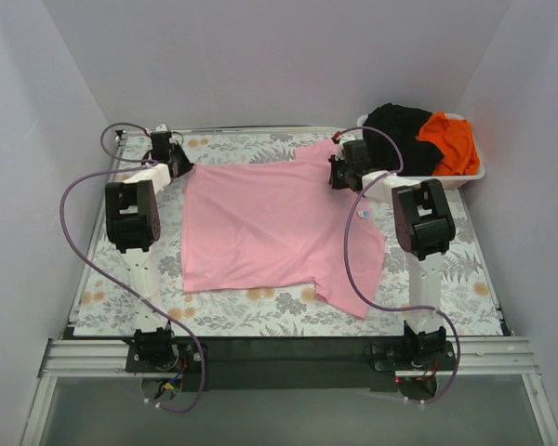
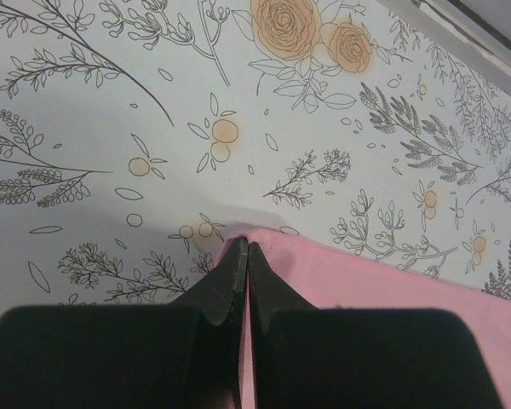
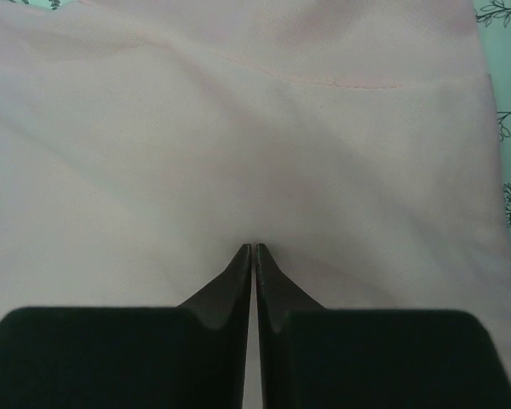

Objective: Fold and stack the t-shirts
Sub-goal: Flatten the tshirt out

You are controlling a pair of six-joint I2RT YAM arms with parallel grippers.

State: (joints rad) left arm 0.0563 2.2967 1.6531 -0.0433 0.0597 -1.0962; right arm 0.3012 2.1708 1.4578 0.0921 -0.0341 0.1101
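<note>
Top view: pink shirt (image 1: 279, 228) lay spread on table; black shirt (image 1: 400, 125) and orange shirt (image 1: 451, 139) in basket (image 1: 474, 175). Left gripper (image 1: 188, 169) clenched on its far edge, right gripper on the cloth near the shoulder, in from that edge. Judged shirt still unfolded; next move needs both grippers to open and let go of the cloth.

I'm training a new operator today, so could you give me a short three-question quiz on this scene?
1. True or false: the pink t-shirt lies spread out on the table.
2. Where are the black t-shirt and orange t-shirt? A) in the white basket B) on the table C) under the pink one
3. Fill in: the left tool is shut on a ____ of the pink t-shirt.
Key: 1 true; 2 A; 3 corner.
</note>
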